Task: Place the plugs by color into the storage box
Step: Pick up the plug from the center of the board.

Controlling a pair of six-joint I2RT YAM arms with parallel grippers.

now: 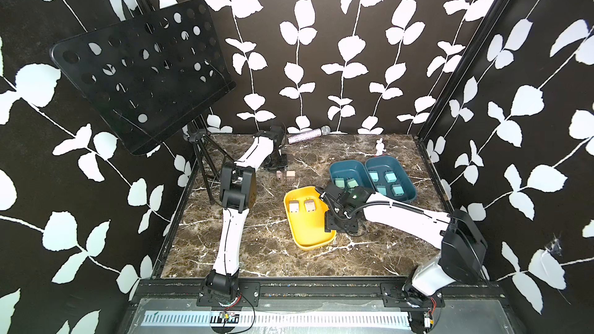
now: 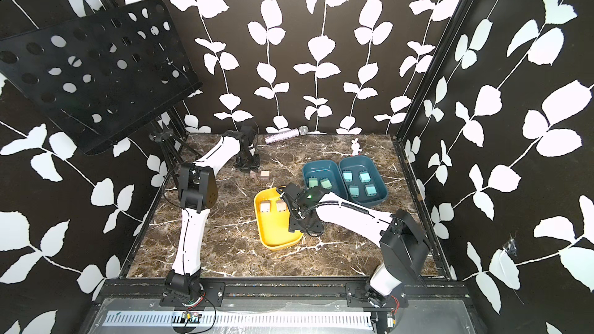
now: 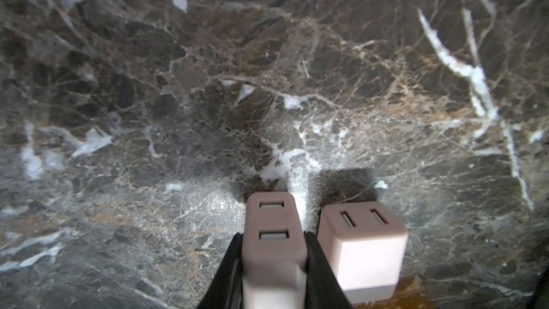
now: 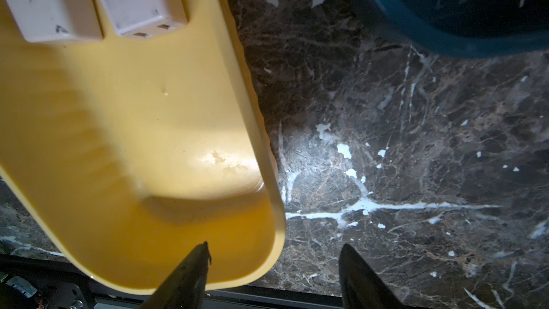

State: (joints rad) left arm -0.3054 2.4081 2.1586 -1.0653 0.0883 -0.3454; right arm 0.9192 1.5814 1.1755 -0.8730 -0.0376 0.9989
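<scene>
Two pinkish-beige plugs (image 1: 280, 176) (image 1: 291, 175) stand side by side on the marble table, toward the back. My left gripper (image 3: 273, 245) is shut on one beige plug (image 3: 271, 218), prongs facing away; the other beige plug (image 3: 362, 242) stands right beside it. The storage box is three trays. The yellow tray (image 1: 310, 232) holds two beige plugs (image 1: 293, 207). One blue tray (image 1: 334, 167) holds two teal-green plugs (image 1: 339, 182), and the other blue tray (image 1: 406, 184) holds several light blue plugs (image 1: 390, 176). My right gripper (image 4: 274, 246) hangs open and empty over the yellow tray's (image 4: 133, 114) near right rim.
A black perforated music stand (image 1: 141, 69) leans over the table's back left, its tripod legs (image 1: 205, 168) standing at the left edge. A microphone (image 1: 308, 134) lies against the back wall. A small rabbit toy (image 1: 380, 146) stands behind the blue trays.
</scene>
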